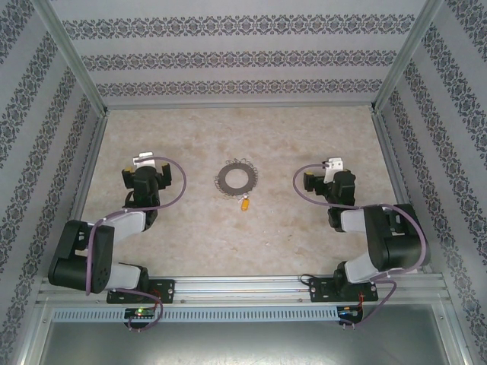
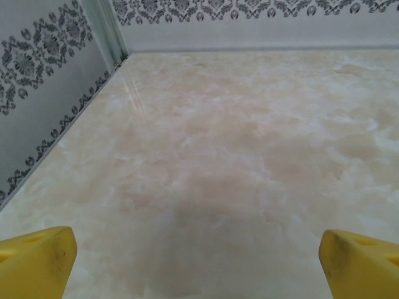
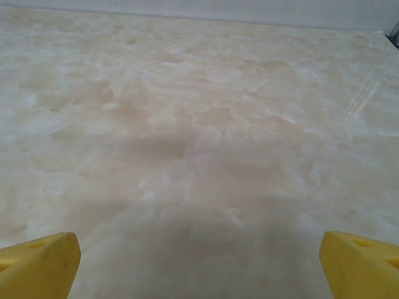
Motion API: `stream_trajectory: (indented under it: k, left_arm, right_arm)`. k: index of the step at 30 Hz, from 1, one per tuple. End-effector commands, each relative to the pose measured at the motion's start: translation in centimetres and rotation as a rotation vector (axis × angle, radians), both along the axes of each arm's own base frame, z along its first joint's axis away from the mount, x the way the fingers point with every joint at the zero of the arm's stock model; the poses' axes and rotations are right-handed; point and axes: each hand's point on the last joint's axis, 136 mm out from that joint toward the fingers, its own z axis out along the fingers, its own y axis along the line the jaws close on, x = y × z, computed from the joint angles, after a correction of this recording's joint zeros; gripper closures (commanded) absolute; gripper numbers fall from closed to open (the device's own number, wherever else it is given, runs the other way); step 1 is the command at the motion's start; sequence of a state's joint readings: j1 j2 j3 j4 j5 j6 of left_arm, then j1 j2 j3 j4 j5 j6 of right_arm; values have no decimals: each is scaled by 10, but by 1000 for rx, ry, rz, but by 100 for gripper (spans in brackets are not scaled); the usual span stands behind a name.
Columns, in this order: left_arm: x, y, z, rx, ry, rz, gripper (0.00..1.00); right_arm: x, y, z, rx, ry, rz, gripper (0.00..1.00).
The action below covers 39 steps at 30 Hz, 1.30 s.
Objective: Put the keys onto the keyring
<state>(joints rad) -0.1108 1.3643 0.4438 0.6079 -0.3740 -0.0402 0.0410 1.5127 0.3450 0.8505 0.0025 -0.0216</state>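
The grey keyring point(image 1: 236, 179), flat with a jagged outer edge, lies at the middle of the marbled table. A tiny yellow-orange key point(image 1: 245, 204) rests just below its lower right rim, close to it; contact cannot be made out. My left gripper point(image 1: 148, 160) hovers well to the left of the ring, and my right gripper point(image 1: 333, 163) about as far to its right. Both are open. In the wrist views the yellow fingertips point(image 2: 37, 255) point(image 3: 358, 261) stand wide apart over bare table, with nothing between them.
Patterned walls with metal posts point(image 1: 76, 72) close in the table on the left, back and right. A metal rail point(image 1: 243, 287) carrying both arm bases runs along the near edge. Open marble surface point(image 1: 243, 133) lies behind the ring.
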Motion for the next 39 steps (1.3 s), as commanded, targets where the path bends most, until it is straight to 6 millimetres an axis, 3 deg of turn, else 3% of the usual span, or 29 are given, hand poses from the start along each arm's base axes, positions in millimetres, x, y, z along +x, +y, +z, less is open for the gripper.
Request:
stream_trajectory:
  k: [1, 5, 7, 9, 13, 15, 17, 39]
  left_arm:
    - [5, -1, 9, 17, 2, -29, 0]
    - [2, 9, -3, -8, -67, 7, 0]
    - [8, 6, -17, -23, -51, -16, 0]
    - [11, -3, -17, -14, -88, -77, 0]
    - [4, -10, -31, -37, -87, -132, 0]
    - [9, -9, -25, -25, -136, -129, 0]
    - [10, -8, -35, -48, -48, -127, 0]
    - [16, -5, -34, -54, -59, -120, 0]
  right_arm:
    - [15, -9, 25, 24, -79, -52, 2]
    - [16, -13, 25, 34, -78, -69, 2]
    - [17, -15, 26, 37, -84, -81, 2]
    - [16, -16, 25, 37, -81, -82, 2]
    - [16, -16, 26, 38, -84, -82, 2]
    - [16, -16, 26, 38, -83, -82, 2]
    - [16, -16, 26, 37, -85, -81, 2]
    - [16, -16, 25, 38, -82, -78, 2]
